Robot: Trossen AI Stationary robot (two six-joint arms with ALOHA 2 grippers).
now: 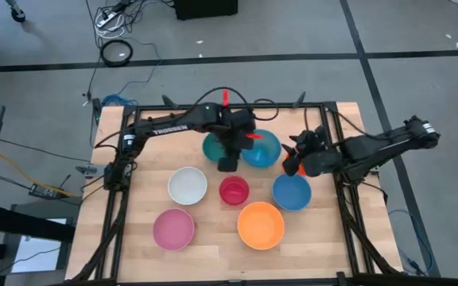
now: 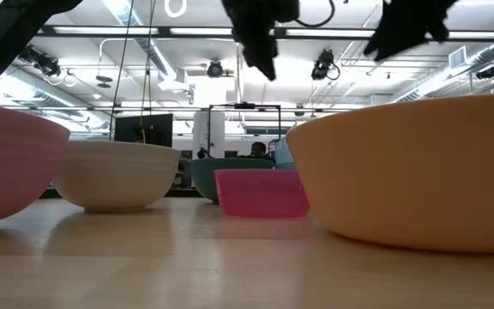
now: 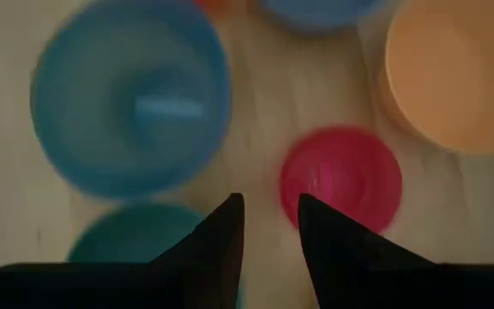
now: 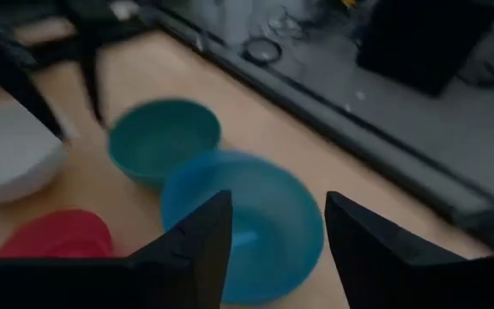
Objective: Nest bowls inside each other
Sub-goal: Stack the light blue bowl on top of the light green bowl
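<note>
- The desk [image 1: 133, 246] carries eight bowls that show from above, one a red-orange bowl partly hidden under the right tool; none sits nested inside another as far as the pictures tell.
- Teal bowl [image 1: 213, 148] and light blue bowl [image 1: 265, 148] stand at about 12 o'clock of the desk's middle, rims touching or just beside each other. In the right wrist view the teal bowl [image 4: 163, 137] looks empty; the light blue bowl [image 4: 247, 225] shows a pale streak inside, which may be only a glint.
- Red bowl [image 1: 234, 191], the smallest, sits at the middle and looks empty in the left wrist view [image 3: 341, 178].
- White bowl [image 1: 188, 185] lies at 9 o'clock of the red one, empty.
- Blue bowl [image 1: 292, 191] lies at 3 o'clock of the red one, empty.
- Pink bowl [image 1: 173, 229] sits at about 7 o'clock and the orange bowl [image 1: 261, 225] at about 5 o'clock, both empty.
- Left tool [image 1: 227, 164] hangs above the desk between the teal and light blue bowls, at 12 o'clock of the red bowl; its fingers [image 3: 221, 232] stand narrowly apart and hold nothing.
- Right tool [image 1: 293, 163] hovers at 12 o'clock of the blue bowl, just beside the light blue one; its fingers [image 4: 197, 240] stand wide apart and empty.
</note>
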